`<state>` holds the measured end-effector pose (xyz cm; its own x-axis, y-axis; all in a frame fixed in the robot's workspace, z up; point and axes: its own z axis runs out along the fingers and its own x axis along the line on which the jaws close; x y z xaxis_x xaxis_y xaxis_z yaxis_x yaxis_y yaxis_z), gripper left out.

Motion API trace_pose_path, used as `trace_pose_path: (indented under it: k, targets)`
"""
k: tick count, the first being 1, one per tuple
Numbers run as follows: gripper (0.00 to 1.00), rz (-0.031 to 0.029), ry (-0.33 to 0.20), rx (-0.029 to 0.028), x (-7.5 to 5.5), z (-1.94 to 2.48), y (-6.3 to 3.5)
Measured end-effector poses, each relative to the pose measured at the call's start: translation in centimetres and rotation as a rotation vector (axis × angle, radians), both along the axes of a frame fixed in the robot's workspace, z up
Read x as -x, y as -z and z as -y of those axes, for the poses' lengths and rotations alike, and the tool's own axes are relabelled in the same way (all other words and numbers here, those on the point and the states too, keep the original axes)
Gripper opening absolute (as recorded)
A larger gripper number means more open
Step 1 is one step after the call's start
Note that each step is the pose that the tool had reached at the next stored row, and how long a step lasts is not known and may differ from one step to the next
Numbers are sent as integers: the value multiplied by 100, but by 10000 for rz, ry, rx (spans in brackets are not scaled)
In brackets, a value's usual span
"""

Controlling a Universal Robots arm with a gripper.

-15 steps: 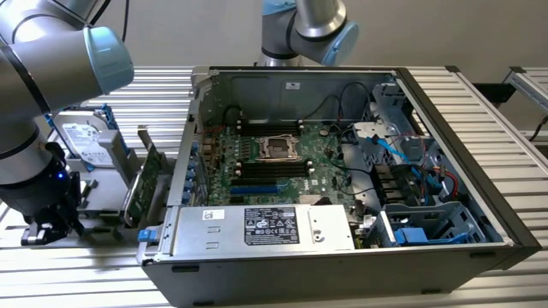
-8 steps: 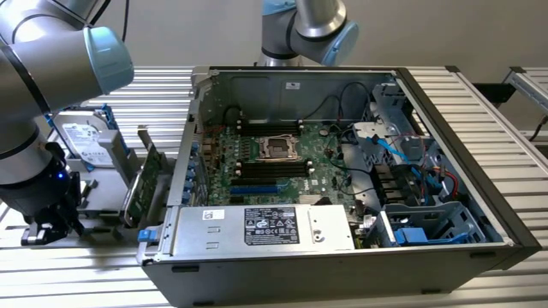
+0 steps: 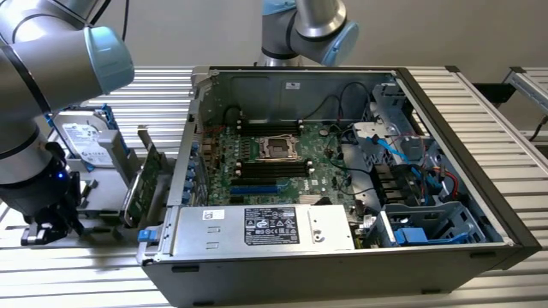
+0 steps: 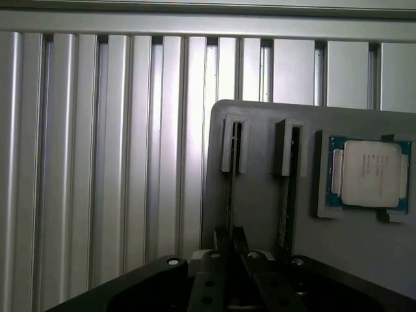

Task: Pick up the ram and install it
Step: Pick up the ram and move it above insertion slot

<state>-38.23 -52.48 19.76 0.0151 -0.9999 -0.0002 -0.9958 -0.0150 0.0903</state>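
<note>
**Ram pick-up station, wrist and exterior views.** The gripper (image 4: pixel 230 237) is hanging directly over the grey holder (image 4: pixel 260 201). Its two fingers (image 4: pixel 239 239) are clenching the near edge of the ram (image 4: pixel 229 195), which is showing edge-on as a thin dark line. The ram is standing in the holder's slot farthest from the CPU (image 4: pixel 367 174), and its far end is sitting between that slot's raised guides. A second memory stick (image 4: pixel 286 208) is standing in the holder's neighbouring slot, apart from the fingers. The CPU is lying metal lid up in a recess of the holder, beyond the second slot. The holder is resting on the slatted aluminium table (image 4: pixel 97 162).

In the exterior view, the arm (image 3: pixel 34 96) is reaching down to the holder. The open computer case (image 3: pixel 256 90) is lying near the holder, on the exterior view's right of it. A green expansion card (image 3: pixel 145 183) is standing on edge between the holder and the case. A hard drive (image 3: pixel 86 138) is standing upright on the holder's far side.

Inside the case, well apart from the holder, the motherboard (image 3: pixel 224 154) is facing up. Its CPU socket (image 3: pixel 278 147) and black memory slots (image 3: pixel 274 170) are lying exposed. The power supply (image 3: pixel 265 228) is sitting along the case wall nearest the camera.
</note>
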Motion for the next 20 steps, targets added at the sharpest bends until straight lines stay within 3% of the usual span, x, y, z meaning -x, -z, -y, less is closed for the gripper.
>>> trace_pose_path:
  k: [8, 20]
  targets:
    - [14, -64, 2, 1, -8, 0, -140]
    - [14, -131, 2, 9, -39, 0, -663]
